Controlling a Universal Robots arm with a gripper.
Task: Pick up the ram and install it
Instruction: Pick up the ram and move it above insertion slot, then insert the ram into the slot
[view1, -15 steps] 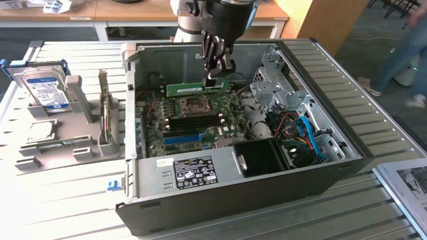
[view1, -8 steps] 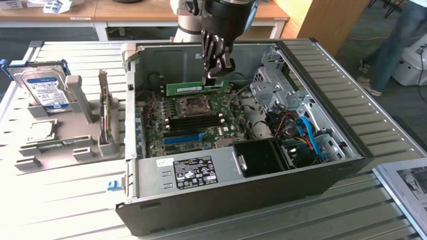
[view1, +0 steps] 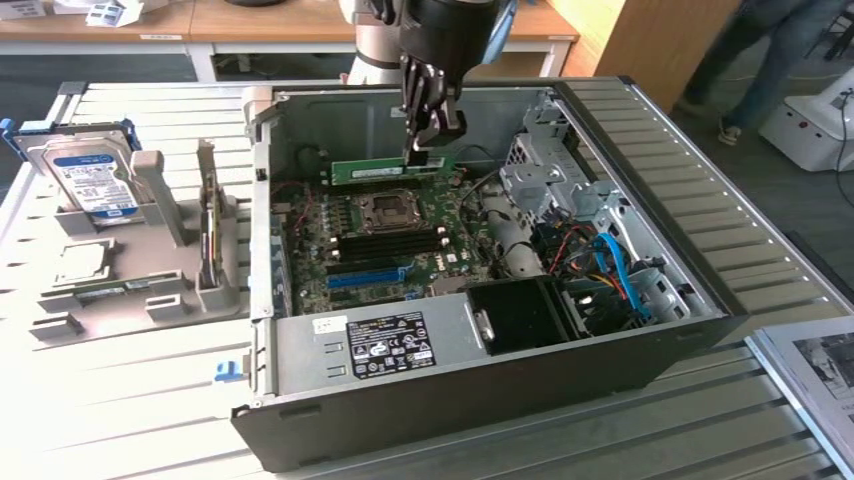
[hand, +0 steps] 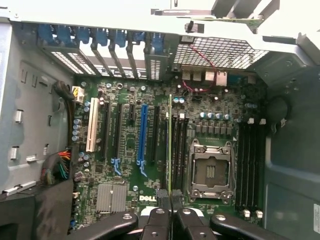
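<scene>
ram (view1: 374, 170) clamped between jaws, hanging above motherboard (view1: 310, 268)

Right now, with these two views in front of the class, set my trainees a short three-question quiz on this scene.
1. True or false: the gripper is shut on the ram.
2. Where is the ram? A) flat on the table B) held above the motherboard inside the open case C) on the floor
3. Fill in: the hard drive stands outside the case, at the exterior view's ____.
Key: 1 true; 2 B; 3 left.
</scene>
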